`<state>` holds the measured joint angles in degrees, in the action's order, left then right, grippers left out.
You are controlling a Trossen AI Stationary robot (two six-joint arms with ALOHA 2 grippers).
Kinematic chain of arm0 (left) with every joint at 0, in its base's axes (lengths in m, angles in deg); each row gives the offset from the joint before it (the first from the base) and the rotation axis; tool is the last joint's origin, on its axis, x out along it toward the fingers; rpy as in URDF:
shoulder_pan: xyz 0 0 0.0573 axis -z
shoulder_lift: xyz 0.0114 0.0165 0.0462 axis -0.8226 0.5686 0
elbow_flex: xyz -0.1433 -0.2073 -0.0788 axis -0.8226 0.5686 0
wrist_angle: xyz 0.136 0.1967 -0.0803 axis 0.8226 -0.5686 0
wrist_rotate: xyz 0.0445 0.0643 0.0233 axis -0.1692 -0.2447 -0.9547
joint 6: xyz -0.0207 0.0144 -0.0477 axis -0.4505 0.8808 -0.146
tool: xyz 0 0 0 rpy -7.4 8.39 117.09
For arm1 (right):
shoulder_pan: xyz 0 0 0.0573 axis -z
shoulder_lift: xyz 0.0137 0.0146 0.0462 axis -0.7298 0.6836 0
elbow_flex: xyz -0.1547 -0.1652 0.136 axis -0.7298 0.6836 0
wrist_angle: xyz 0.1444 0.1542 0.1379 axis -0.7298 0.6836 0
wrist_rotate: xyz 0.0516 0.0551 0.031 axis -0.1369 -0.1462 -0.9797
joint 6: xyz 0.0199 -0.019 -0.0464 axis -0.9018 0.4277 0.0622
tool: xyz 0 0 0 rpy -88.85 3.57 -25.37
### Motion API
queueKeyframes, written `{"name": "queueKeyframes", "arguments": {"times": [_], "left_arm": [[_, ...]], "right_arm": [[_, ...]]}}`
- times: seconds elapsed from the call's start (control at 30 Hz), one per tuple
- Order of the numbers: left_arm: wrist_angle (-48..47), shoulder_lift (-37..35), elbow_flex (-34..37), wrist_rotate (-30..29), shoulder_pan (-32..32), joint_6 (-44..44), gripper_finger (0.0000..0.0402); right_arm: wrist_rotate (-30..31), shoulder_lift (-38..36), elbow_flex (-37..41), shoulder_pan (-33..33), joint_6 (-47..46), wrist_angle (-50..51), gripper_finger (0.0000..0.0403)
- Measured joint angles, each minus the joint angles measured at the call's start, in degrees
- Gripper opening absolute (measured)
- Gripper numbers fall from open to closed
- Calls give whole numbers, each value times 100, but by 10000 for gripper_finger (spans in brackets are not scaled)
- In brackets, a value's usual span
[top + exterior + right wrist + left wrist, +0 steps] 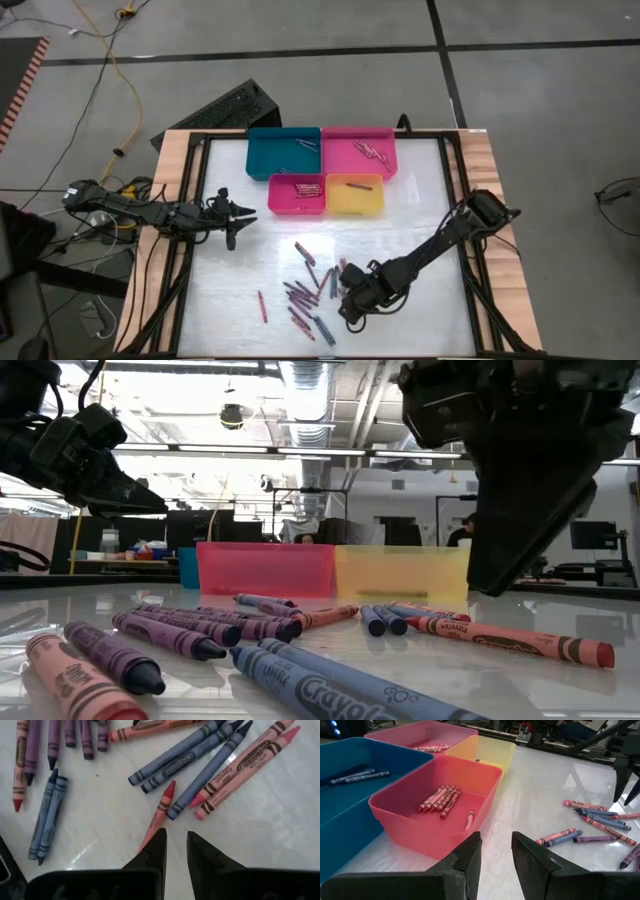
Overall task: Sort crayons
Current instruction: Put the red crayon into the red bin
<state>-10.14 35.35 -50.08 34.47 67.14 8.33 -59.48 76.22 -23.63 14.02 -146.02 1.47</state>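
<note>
Directly beneath the right gripper: one red crayon on the white table, its lower end passing under the narrowly parted fingertips; the gripper holds nothing, and contact with the crayon cannot be told. Just beyond its tips: three blue crayons lying slantwise together, with two pink crayons alongside. Off to one side of the same gripper: a pair of blue crayons, and past them purple crayons. Seen from above, this loose heap of crayons sits at the table's near middle, right gripper at its right edge; a single red crayon lies apart to the heap's left. Left gripper: hovering clear of the table at the left side, fingers narrowly apart, nothing between them. Immediately ahead of it: red tray with a row of red crayons. Beside that: blue tray holding blue crayons. Farther on: yellow tray, then pink tray with pink crayons
</note>
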Motion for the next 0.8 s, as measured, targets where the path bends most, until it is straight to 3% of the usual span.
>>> {"name": "queueKeyframes", "arguments": {"times": [0.37,0.8], "left_arm": [[-1,1,0,2,1,-7,98],[0,0,0,15,2,-19,98]], "right_arm": [[120,64,0,-88,341,-211,72],[-162,363,-9,-73,369,-257,72]]}}
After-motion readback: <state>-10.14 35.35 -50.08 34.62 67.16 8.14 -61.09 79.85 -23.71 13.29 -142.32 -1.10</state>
